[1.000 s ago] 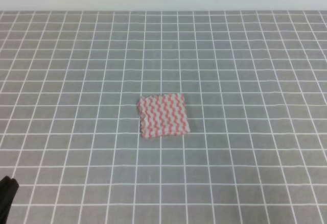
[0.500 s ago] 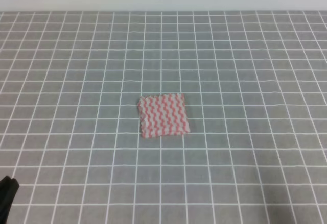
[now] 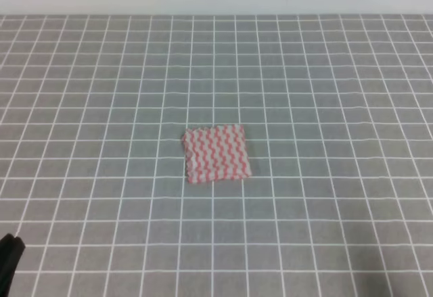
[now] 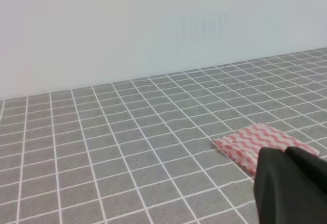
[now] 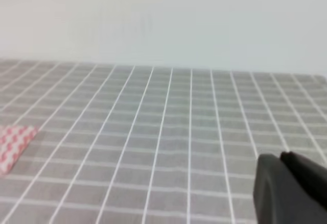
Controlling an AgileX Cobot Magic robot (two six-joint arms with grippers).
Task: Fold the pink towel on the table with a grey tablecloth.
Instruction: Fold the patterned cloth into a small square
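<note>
**Small folded striped towel alone on the gridded grey cloth**

From the overhead camera I see the pink towel (image 3: 216,153) lying flat near the middle of the table (image 3: 325,94), slightly left of centre and a little toward the near edge. It looks like a compact, nearly square patch with pink-red and white wavy zigzag stripes running across it. Its outline is turned a little against the white grid lines of the grey tablecloth, and its left side shows a paler band along the edge, as though layers lie stacked there. The corners look soft and slightly uneven. It covers only a few grid squares.

In my left wrist camera the towel (image 4: 263,143) sits low on the cloth to the right of the view, with its near edge looking slightly thick. A dark part of the left gripper (image 4: 290,185) fills the lower right corner and overlaps the towel's near corner in the picture; I cannot tell whether its jaws are apart or together. In the overhead view a small dark piece of that arm shows at the bottom left corner, well apart from the towel.

In my right wrist camera only a corner of the towel (image 5: 14,143) shows at the far left edge. A dark part of the right gripper (image 5: 288,188) sits in the lower right corner, well apart from the towel; I cannot tell how its jaws stand.

A plain pale wall (image 4: 153,25) rises behind the far edge of the table.
</note>
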